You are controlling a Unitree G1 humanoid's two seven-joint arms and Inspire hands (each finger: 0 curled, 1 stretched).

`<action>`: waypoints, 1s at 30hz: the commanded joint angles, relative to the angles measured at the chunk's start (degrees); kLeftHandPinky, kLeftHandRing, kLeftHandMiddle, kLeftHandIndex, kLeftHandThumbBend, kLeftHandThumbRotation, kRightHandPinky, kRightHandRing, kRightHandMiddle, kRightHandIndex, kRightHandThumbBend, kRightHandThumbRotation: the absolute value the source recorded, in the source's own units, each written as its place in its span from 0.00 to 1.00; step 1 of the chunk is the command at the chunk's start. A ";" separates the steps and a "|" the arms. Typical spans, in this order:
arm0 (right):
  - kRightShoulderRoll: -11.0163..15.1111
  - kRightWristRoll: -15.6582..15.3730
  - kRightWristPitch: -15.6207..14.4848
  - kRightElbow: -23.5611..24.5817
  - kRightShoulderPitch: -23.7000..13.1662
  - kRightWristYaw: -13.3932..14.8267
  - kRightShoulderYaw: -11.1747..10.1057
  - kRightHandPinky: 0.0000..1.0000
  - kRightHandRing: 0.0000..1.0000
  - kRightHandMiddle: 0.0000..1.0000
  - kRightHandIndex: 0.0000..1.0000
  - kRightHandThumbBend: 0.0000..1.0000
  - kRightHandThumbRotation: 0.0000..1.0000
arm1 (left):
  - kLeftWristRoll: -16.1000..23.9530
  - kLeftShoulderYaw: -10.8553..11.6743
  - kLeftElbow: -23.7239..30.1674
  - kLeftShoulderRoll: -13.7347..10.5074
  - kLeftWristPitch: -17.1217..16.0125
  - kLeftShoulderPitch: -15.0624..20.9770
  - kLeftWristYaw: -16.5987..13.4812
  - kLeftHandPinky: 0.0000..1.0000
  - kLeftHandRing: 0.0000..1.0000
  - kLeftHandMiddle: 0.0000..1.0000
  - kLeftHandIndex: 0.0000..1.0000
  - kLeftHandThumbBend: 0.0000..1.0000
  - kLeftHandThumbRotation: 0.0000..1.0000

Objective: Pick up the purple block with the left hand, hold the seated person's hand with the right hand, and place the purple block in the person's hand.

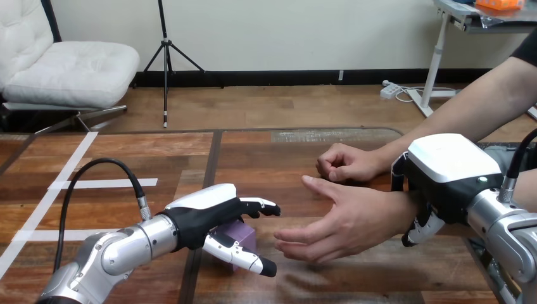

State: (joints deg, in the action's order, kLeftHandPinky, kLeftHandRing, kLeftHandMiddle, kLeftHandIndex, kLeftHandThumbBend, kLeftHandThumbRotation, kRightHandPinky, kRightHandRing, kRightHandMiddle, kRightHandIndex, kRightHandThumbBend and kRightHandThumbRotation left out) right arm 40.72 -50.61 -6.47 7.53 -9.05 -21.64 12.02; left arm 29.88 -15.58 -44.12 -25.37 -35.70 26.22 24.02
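The small purple cube-shaped block [240, 235] sits on the dark wooden plank counter [266, 158] at lower centre, bracketed by the robot's left hand [202, 218], whose released fingers [261, 206] reach nearly straight above it while the thumb stretches across its front. Right of the block, apart from it, the person's open hand [345, 221] hovers palm toward it. The right hand [451, 168] has its fingers [420, 230] grasping that wrist from above, and the person's other hand [345, 162], fisted, lies behind.
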 commanded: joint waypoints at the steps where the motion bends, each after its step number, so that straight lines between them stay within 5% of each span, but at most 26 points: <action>1: 0.39 -0.80 -0.14 0.38 -2.90 0.77 -1.02 0.26 0.33 0.41 0.47 0.85 0.00 | -0.46 -0.46 2.76 -1.25 -0.03 2.44 -0.99 0.78 0.87 0.88 0.87 0.87 0.61; 17: 0.30 -0.01 0.90 -0.07 -2.74 1.96 -1.43 0.26 0.33 0.41 0.47 0.85 0.00 | -0.24 -0.91 3.23 -1.45 0.28 2.22 -1.62 0.70 0.78 0.81 0.82 0.84 0.61; 30: 0.33 -0.03 1.35 -0.33 -2.72 1.91 -1.62 0.25 0.32 0.39 0.45 0.84 0.00 | 3.08 -3.28 8.28 -3.14 7.23 1.93 1.91 0.56 0.69 0.74 0.75 0.85 0.59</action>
State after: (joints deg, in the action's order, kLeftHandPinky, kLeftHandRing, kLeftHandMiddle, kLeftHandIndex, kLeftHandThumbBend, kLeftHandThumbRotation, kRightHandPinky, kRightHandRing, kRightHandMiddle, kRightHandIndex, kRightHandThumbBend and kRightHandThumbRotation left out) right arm 40.72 -50.58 -5.52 6.89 -9.05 -21.61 11.85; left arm 31.34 -17.36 -40.56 -26.39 -30.99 26.22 24.66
